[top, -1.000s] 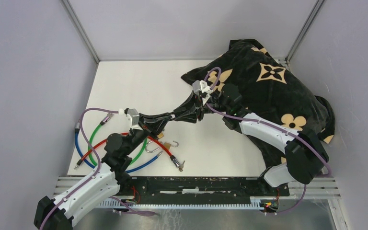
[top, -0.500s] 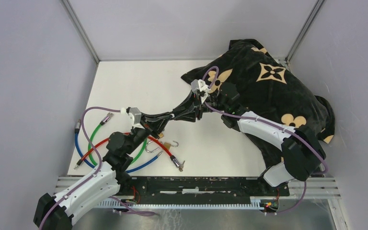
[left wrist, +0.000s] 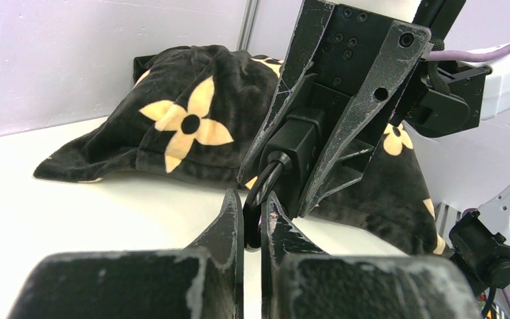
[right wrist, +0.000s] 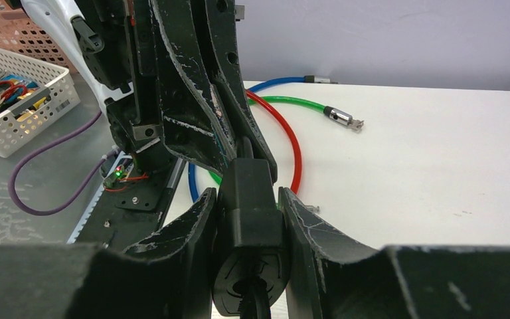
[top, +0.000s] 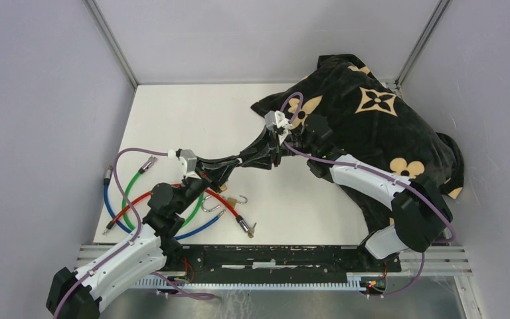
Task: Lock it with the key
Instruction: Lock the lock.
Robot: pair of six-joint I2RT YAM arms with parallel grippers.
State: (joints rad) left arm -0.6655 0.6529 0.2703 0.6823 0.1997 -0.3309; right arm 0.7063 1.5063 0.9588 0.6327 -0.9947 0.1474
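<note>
Two grippers meet low over the middle of the table (top: 192, 113). Between half-spread fingers the right gripper (right wrist: 247, 206) clamps a black lock (left wrist: 297, 149). The left gripper (left wrist: 252, 209) is pinched almost shut on a thin black piece (left wrist: 265, 179) entering the lock's end; key or cable, I cannot tell. Red, green and blue cables (right wrist: 296, 149) lie near the front left corner, and a dark flowered cloth (top: 372, 126) covers the far right corner.

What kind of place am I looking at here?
Probably a robotics lab test cell: left arm and right arm bolted to a white table, plain walls around it, coloured cables laid out, a parts basket alongside.
</note>
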